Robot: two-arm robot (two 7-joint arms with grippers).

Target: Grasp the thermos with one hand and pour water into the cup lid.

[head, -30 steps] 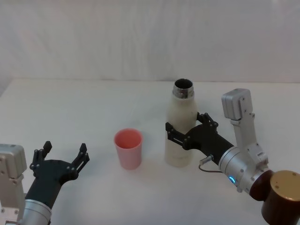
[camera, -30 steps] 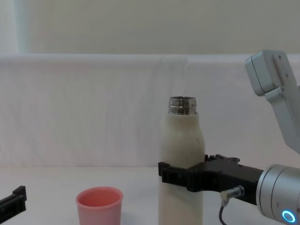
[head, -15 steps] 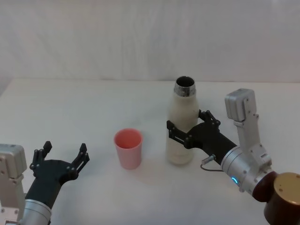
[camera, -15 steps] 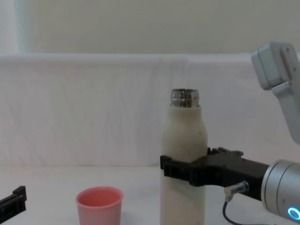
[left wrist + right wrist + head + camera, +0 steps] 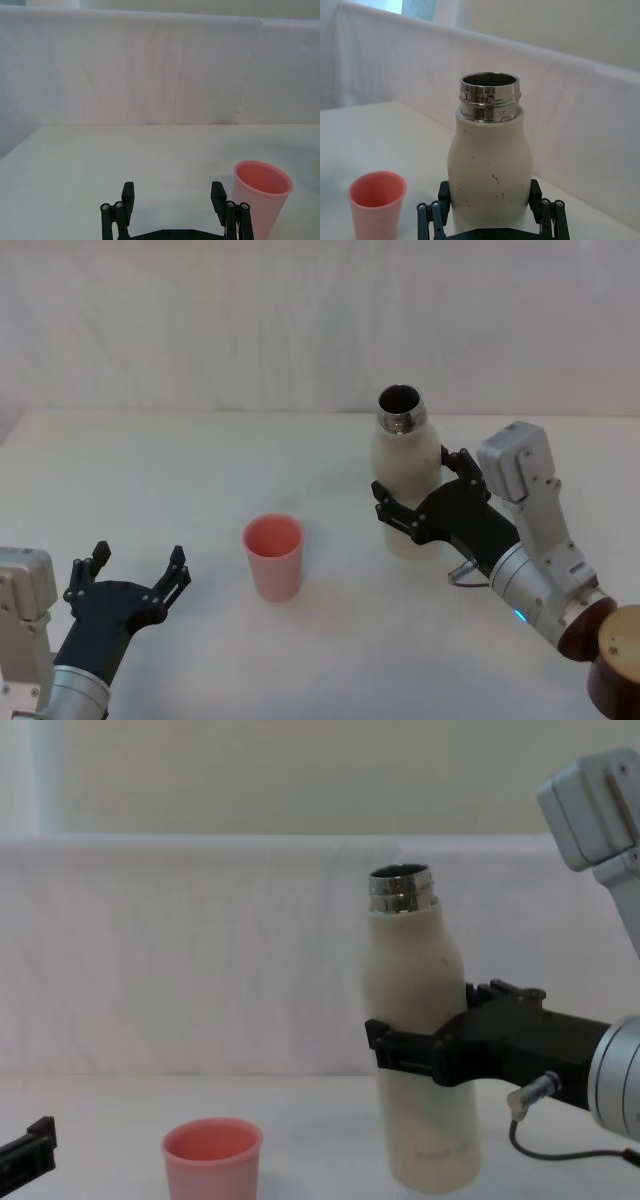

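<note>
Off to the robot's left of my right tool (image 5: 415,508), which is gripping the thermos (image 5: 405,475) just above the worktop (image 5: 200,470), the cup lid (image 5: 273,556) is waiting; left tool (image 5: 128,578) is idling open, nearer the cup.

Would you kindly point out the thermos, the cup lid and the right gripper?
thermos (image 5: 405,465), head view, cream shoulder below the steel neck.
cup lid (image 5: 273,560), head view, pink side wall.
right gripper (image 5: 420,1050), chest view, black fingers around the thermos.
</note>
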